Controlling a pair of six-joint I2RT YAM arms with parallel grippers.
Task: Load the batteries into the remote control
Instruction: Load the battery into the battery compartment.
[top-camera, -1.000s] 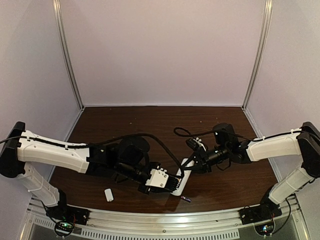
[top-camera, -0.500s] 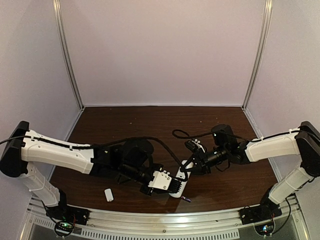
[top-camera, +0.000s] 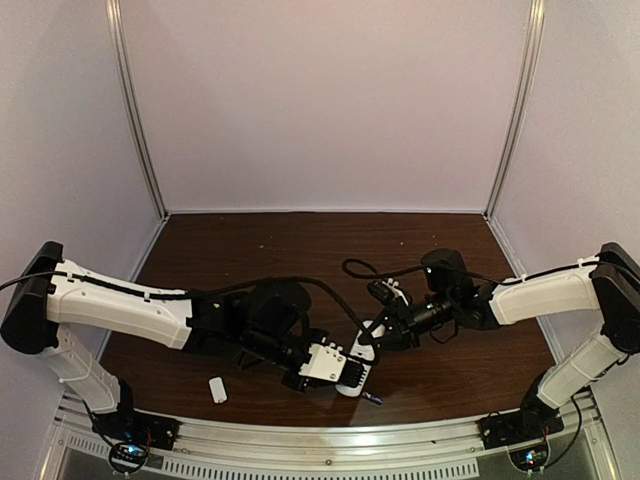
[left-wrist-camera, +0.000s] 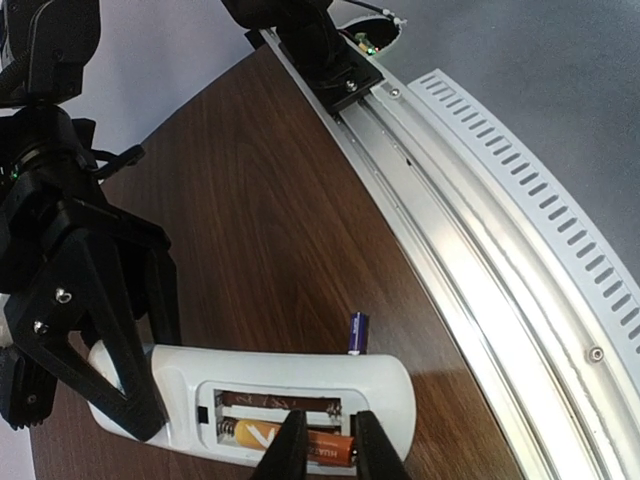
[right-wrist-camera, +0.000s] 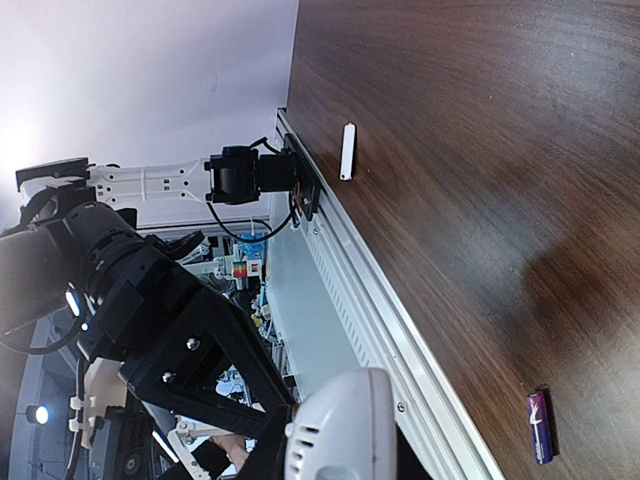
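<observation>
Change: left gripper (top-camera: 358, 373) had shifted slightly toward the right arm, and right gripper (top-camera: 386, 334) had drawn a little leftward and nearer the front edge
Setting: dark brown desk (top-camera: 300, 250) inside pale walls, arm bases bolted to a metal rail along its near edge
Remote control (left-wrist-camera: 385, 385): white, held up off the desk near the front edge at mid-desk, between the two grippers, its back uncovered
Compartment (left-wrist-camera: 270, 403): open rectangular recess in the back of the remote control
Orange battery (left-wrist-camera: 252, 434): lay lengthwise in the slot of the compartment nearest the left wrist camera
Purple battery (left-wrist-camera: 358, 333): lay on the desk below the remote control, on its rail side, apart from both grippers
Left gripper state: fingertips stood a narrow gap apart directly over one end of the orange battery; whether they pinched, pressed or merely hovered above it could not be told
Right gripper state: clenched on the end of the remote control opposite the compartment, one black finger on each long side
White piece (top-camera: 216, 388): small plain rectangle, alone on the desk near the left arm's base, well apart from the remote control
</observation>
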